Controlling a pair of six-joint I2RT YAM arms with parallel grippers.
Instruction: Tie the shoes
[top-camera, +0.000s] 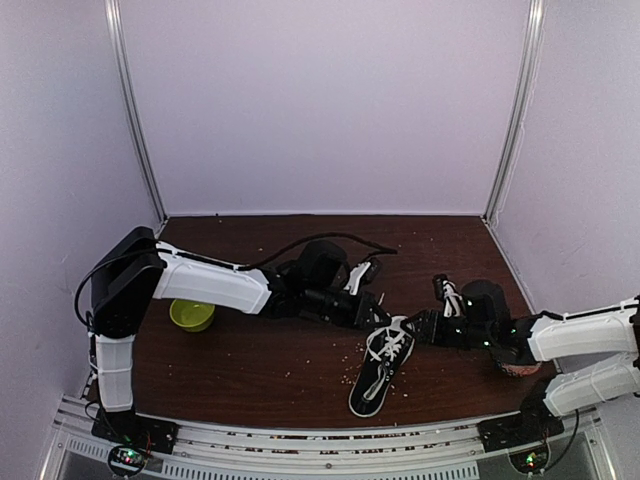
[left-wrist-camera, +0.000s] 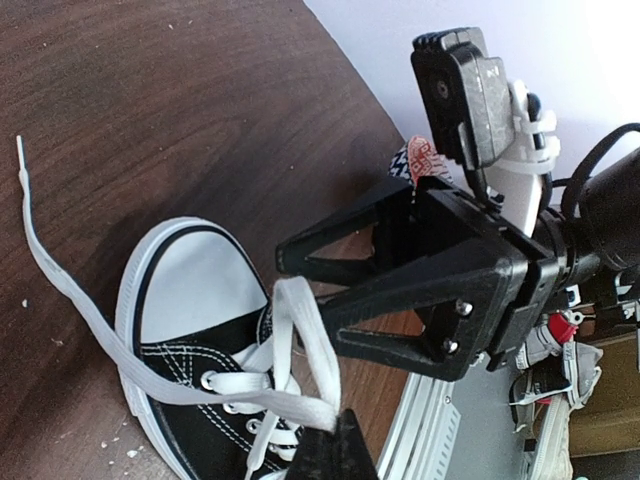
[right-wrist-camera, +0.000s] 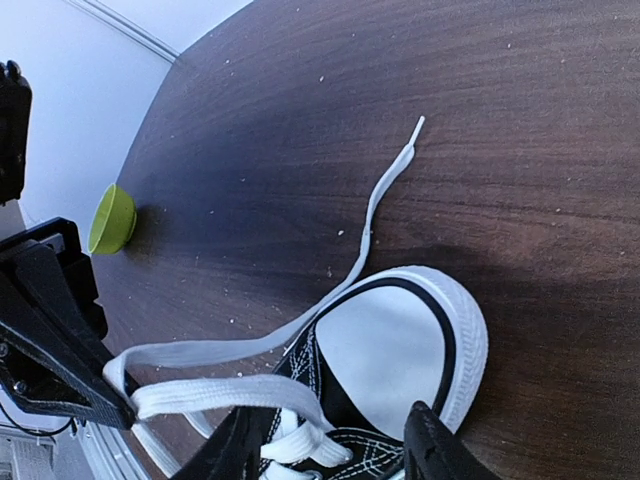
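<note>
We see the shoe (top-camera: 378, 372) standing on its sole on the tabletop (top-camera: 250, 350), right of centre and toward the near edge, with its toe cap pointing away. The left gripper (right-wrist-camera: 108, 406) has its jaws closed on the lace (right-wrist-camera: 368, 222), pinching two strands lifted off the eyelets. One strand's free end trails flat across the wood past the toe. The right gripper (right-wrist-camera: 332, 412) has its jaws spread wide, straddling the laced front of the shoe and holding nothing. A green bowl (top-camera: 192, 314) sits well to the left.
</note>
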